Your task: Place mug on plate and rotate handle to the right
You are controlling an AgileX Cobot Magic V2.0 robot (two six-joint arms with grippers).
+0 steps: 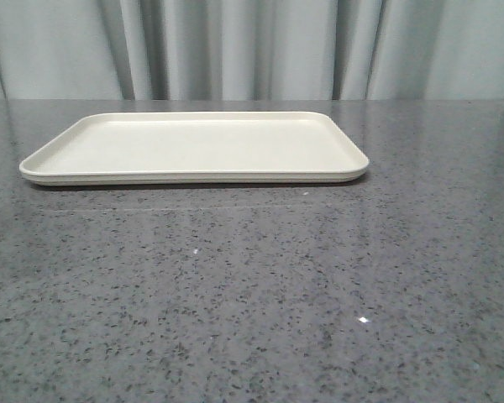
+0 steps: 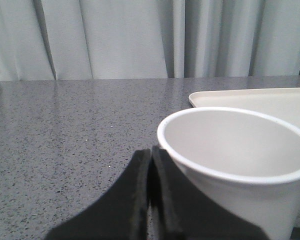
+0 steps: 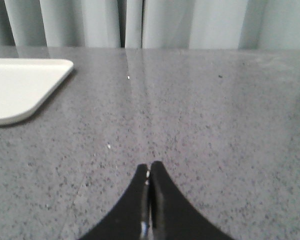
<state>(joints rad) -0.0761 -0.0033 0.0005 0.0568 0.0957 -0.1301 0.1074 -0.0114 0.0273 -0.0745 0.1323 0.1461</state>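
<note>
A: Our left gripper [image 2: 149, 165] has its fingers pressed together beside the white mug [image 2: 240, 165]; the cream plate [image 1: 193, 147] sits bare.

B: Right gripper [image 3: 149, 172] is closed too. We should open wide and grip the mug's wall squarely.

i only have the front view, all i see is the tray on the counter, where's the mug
Observer: The mug shows only in the left wrist view, right beside the left pincer, with the tray beyond it.
Operator: is the left pincer holding it
Observer: No. Its fingertips are pressed together with nothing between them, next to the mug's rim.
Operator: anything in the mug
Observer: The part of the inside that shows is bare white; the bottom is out of sight.
Operator: and the right arm
Observer: The right pincer is closed too, over bare counter, with a corner of the tray off to its side.
</note>
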